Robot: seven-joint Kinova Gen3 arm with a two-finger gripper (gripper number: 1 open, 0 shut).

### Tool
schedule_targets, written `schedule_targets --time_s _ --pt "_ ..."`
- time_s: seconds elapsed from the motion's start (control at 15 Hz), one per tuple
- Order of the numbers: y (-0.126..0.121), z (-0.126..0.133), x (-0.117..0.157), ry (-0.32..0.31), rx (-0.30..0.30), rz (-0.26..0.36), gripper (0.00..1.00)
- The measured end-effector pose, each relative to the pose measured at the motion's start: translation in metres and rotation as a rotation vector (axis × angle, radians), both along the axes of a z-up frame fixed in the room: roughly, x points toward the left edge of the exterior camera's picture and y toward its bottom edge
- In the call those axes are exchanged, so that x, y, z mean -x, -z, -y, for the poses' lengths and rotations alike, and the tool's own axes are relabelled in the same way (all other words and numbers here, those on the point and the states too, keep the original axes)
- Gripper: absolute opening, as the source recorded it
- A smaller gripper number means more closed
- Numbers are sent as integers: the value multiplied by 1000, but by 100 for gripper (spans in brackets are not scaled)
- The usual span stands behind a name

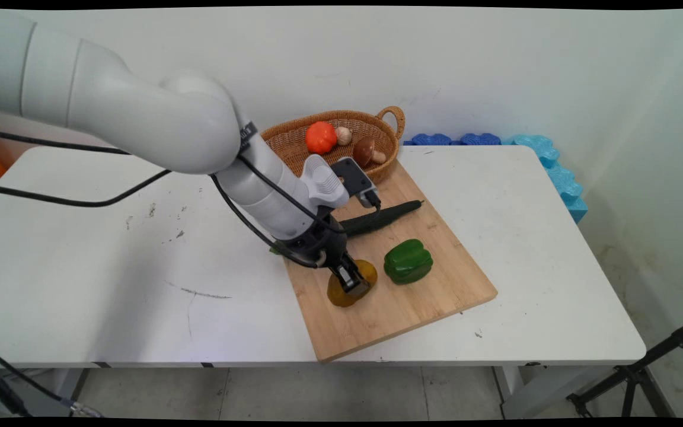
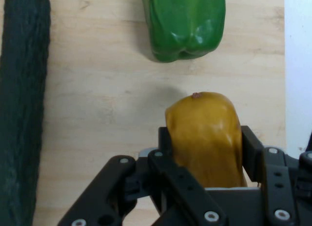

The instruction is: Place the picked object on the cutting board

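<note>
On the cutting board (image 1: 412, 308), left to right: the cucumber (image 2: 22, 113) lies lengthwise well apart; the gripper (image 2: 204, 153) has its fingers (image 2: 165, 143) closed against both sides of the yellow pepper (image 2: 204, 133), its long axis running between them; the green pepper (image 2: 185, 23) sits beyond. The yellow pepper's underside is hidden.

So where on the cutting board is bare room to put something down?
The cutting board is bare at its near end, below the yellow pepper and green pepper. It is crowded around the tool, cucumber and basket.
</note>
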State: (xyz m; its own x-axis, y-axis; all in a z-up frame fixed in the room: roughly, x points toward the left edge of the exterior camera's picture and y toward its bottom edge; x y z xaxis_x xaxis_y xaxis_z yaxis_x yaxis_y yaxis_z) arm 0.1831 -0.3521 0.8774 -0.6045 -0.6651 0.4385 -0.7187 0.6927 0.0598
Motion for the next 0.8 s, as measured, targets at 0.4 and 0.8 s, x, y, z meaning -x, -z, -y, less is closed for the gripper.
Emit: schedule_targets --time_s 0.4,0.8 --pt "11 1 4 37 16 21 0" --pt "14 0 6 67 34 26 100"
